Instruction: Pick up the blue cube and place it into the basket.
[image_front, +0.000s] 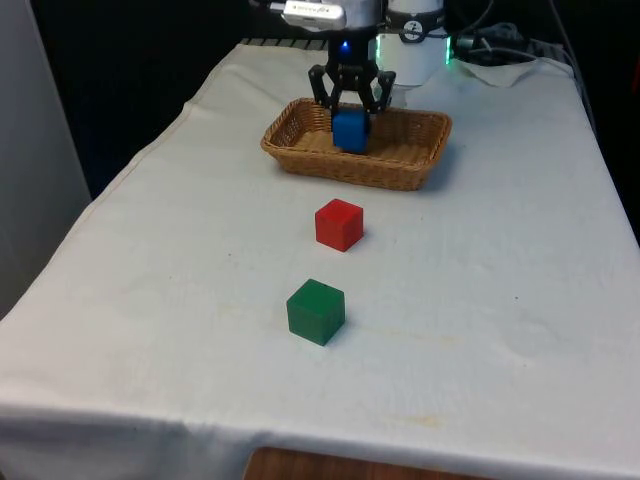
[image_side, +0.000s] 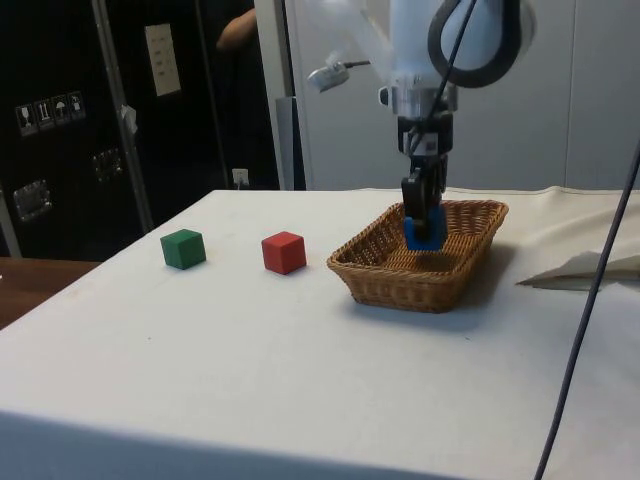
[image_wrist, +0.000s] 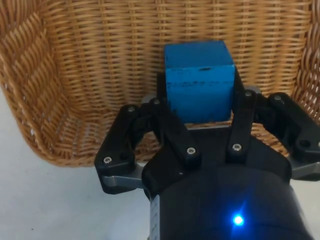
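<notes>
**Front view: cube held over basket**

Green wooden cube sits at six o'clock of the red wooden cube. At twelve o'clock, the black two-finger gripper clamps the blue wooden cube above the woven wicker basket.

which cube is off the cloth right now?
The blue cube, clamped in the gripper over the basket. The red cube and green cube sit on the cloth.

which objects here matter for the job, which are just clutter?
Job:
- small blue wooden cube, held in the black two-finger gripper
- tan oblong wicker basket, under the cube

Lying about:
- small red cube on the white cloth
- small green cube nearer the camera
</notes>
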